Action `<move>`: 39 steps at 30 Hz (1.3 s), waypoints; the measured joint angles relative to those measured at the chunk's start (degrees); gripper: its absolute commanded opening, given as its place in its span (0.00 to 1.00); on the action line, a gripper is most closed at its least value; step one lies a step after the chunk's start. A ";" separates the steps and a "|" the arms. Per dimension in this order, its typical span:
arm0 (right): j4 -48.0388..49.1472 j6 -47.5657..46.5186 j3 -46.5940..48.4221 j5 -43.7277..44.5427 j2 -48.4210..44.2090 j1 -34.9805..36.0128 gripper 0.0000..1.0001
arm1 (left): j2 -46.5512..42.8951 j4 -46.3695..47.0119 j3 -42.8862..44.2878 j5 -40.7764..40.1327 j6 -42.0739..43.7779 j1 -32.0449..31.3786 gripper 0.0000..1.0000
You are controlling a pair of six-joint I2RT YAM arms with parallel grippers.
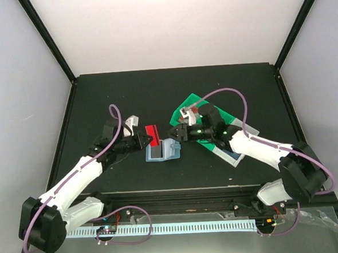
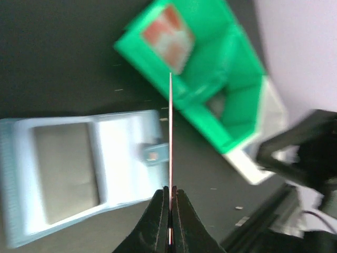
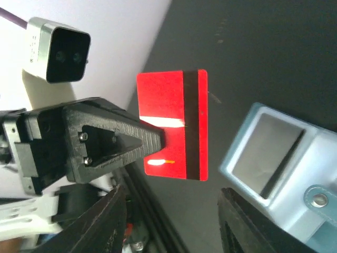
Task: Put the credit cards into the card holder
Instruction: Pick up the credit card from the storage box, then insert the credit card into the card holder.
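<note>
Closest to you, the left claw (image 2: 169,194) is clamped hard on one long side of a red card (image 3: 174,124). That side grip leaves most of the card's width free ahead of the black fingers. It also turns the card edge-on to the left wrist camera, where it shows only as a thin line. Judging by the pose, you hold it this way so that the free side can lead into a pocket. The card is thin, stiff, glossy plastic with rounded corners and a dark stripe along one long side. It hangs in the air just off the far-left corner of the card holder (image 1: 162,150), clear of it.

Your card holder lies opened flat, pale blue and soft like leather. It has a clear rectangular pocket window and a small clasp tab with a metal snap.

Just right of the card holder, the right claw (image 3: 174,221) points toward it with its jaws apart and nothing between them.

Farther off, behind and right of the holder, a green bin (image 2: 231,68) of hard plastic has divided compartments. One compartment holds a red-and-white card (image 2: 168,39). Beside it a white bin (image 1: 231,155) rests on the matte black table (image 1: 98,102).
</note>
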 measured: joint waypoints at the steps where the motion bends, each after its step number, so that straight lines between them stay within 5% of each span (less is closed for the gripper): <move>1: -2.40 -1.73 1.44 2.08 0.79 1.07 0.37 | 0.57 -1.84 -0.17 -1.64 1.53 0.52 0.02; 4: -11.50 -5.55 9.60 11.98 6.21 6.05 0.22 | 3.72 -5.18 -0.85 -4.31 5.14 1.68 0.01; 12: -27.28 -9.66 18.18 29.00 18.58 12.20 0.14 | 10.91 -6.19 -2.78 -2.84 8.46 2.27 0.02; 19: -35.12 -10.58 18.49 35.06 21.94 13.79 0.14 | 14.43 -3.37 -2.78 1.11 8.92 2.27 0.02; 39: -38.64 -11.21 18.56 40.02 25.68 13.88 0.27 | 24.15 6.69 -2.75 8.87 8.33 2.27 0.02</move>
